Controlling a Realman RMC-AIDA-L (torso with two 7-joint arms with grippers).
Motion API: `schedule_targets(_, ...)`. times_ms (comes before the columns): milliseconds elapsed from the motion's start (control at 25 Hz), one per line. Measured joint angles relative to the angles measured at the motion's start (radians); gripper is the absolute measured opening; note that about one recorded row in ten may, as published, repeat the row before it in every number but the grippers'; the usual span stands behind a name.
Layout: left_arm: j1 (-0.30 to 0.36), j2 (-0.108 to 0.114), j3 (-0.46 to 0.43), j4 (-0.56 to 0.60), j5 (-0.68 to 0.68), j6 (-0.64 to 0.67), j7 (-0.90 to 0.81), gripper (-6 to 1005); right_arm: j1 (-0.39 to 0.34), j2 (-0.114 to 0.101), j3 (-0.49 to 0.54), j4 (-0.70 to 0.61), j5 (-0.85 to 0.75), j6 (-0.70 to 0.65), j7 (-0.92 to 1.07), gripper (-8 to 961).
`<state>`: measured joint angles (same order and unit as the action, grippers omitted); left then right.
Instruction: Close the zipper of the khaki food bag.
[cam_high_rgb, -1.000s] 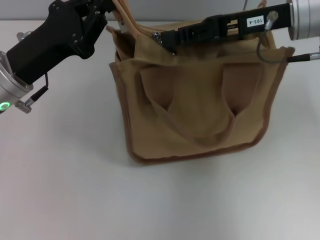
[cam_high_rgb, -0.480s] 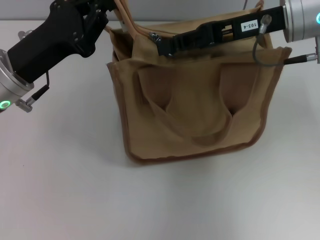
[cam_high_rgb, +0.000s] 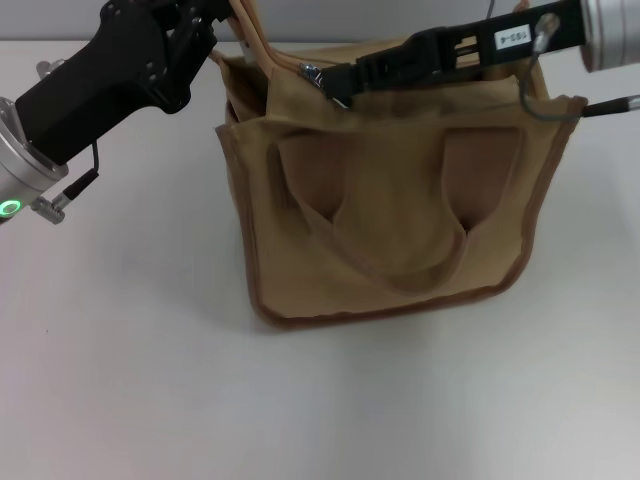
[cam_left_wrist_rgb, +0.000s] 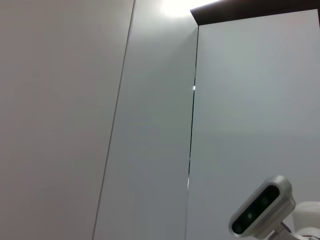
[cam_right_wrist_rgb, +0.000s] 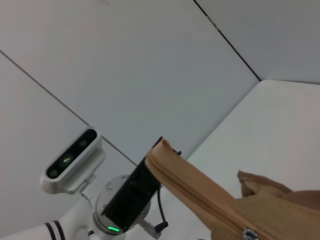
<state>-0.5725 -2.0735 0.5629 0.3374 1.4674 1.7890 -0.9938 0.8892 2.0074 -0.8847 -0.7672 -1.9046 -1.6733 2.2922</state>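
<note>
Right gripper reaches in from the right across the top of the khaki food bag, its black fingers stretched along the bag's opening. Fingertips sit part open at the small silver slider of the zipper, near the bag's left end; not closed on the pull tab, though the tips themselves are dark and hard to separate. Right wrist view shows the zipper tape running taut up to a raised corner, silver slider at the lower edge.

Left gripper is at the bag's top left corner, at the upper edge of the head view. It meets the raised khaki end of the bag there; fingers are cut off by the edge, but closed. Same gripper shows far off in the right wrist view, black body right at the lifted fabric tip.

Bag stands upright on the white table, centre-right, front loop handle hanging flat against the front panel, brown piping along the edges. Left wrist view shows only wall panels and a head camera.
</note>
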Motion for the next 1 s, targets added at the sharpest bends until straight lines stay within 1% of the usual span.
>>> schedule_targets(280,0.003,0.0,0.0,0.0,0.0,0.002,0.0,15,0.001,-0.017,0.017,-0.052,0.0,-0.035,0.03,335)
schedule_targets(440,0.003,0.0,0.0,0.0,-0.001,0.003,-0.003,15,0.016,-0.031,0.014,-0.058,-0.034,-0.035,0.036,359)
schedule_targets(600,0.004,0.0,0.0,0.0,-0.001,0.004,-0.003,15,0.036,-0.031,0.014,-0.053,-0.076,-0.035,0.037,384)
schedule_targets(880,0.005,0.0,0.0,0.0,-0.001,0.007,-0.006,15,0.049,-0.032,0.012,-0.051,-0.086,-0.029,0.036,427)
schedule_targets(1000,0.005,0.0,0.0,0.0,-0.001,0.009,-0.011,15,0.054,-0.027,0.009,-0.047,-0.101,-0.027,0.036,445)
